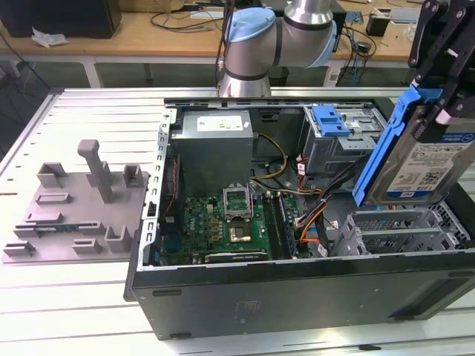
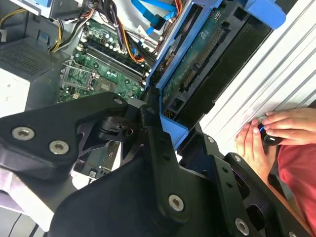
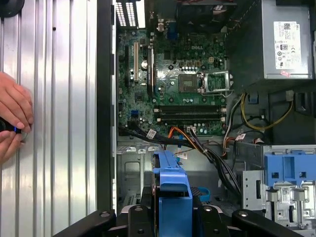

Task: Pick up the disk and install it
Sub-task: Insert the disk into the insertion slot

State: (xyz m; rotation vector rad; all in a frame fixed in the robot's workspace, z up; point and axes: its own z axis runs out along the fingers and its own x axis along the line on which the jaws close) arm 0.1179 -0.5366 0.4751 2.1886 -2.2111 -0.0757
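– Over the cage [image 1: 390, 228], what's held?
– Jaws of the gripper [image 1: 438, 119] clamped on the disk [image 1: 418, 167], by its blue rails. I see it tilted, just above the cage. Beyond, motherboard [image 1: 223, 222]. Farthest, holder [image 1: 74, 208], outside the case [image 1: 297, 297], exterior view's left.

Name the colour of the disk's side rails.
The rails are blue, clearest in the exterior view.

In gripper [image 3: 174, 218], disk [image 3: 172, 181] held above open case [image 3: 104, 98]; motherboard [image 3: 173, 84] inside; hand [image 3: 12, 116] on slatted table [image 3: 59, 98].
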